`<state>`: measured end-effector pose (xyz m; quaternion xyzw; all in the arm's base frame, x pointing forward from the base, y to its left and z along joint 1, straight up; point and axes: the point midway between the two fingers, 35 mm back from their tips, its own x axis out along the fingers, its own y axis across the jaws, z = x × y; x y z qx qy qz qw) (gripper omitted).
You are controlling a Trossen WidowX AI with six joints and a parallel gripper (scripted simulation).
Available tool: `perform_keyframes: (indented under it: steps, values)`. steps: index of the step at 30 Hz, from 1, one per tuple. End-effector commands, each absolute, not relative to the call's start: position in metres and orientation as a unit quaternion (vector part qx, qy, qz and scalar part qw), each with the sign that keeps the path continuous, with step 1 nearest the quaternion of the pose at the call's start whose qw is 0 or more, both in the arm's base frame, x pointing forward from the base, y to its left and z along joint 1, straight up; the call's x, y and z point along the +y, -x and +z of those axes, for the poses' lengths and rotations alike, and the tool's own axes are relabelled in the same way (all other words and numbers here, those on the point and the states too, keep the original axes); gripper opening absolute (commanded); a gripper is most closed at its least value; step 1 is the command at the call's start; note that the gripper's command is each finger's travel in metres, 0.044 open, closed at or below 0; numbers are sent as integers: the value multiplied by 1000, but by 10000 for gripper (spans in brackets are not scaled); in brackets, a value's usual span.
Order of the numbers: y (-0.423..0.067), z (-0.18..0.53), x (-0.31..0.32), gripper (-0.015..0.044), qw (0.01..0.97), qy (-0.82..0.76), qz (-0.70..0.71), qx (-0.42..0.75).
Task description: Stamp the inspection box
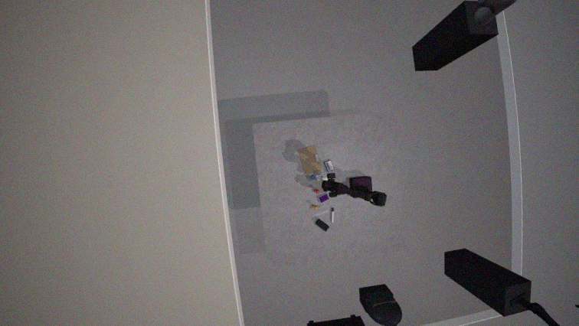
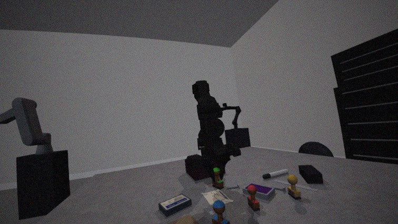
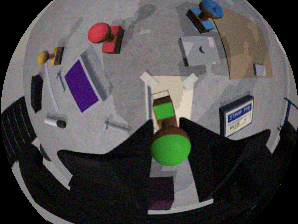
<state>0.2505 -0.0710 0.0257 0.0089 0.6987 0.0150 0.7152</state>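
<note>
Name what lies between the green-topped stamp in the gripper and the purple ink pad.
Between stamp and pad lies a small grey pin, clearest in the wrist view.

A red-knobbed stamp (image 2: 252,197), yellow-knobbed stamp (image 2: 293,186), blue-knobbed stamp (image 2: 219,212), white marker (image 2: 275,173) and black block (image 2: 310,173) sit on the worktop (image 2: 348,194).

The stamp (image 3: 168,137) hides part of the card (image 3: 174,90) beneath it.
</note>
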Motion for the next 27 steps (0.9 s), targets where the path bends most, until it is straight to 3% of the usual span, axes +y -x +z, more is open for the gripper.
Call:
perform_keyframes:
  steps: [1, 27]
  values:
    - [-248, 20, -71, 0, 712, -9, 16, 702]
    - [-247, 3, -70, 0, 712, -9, 15, 702]
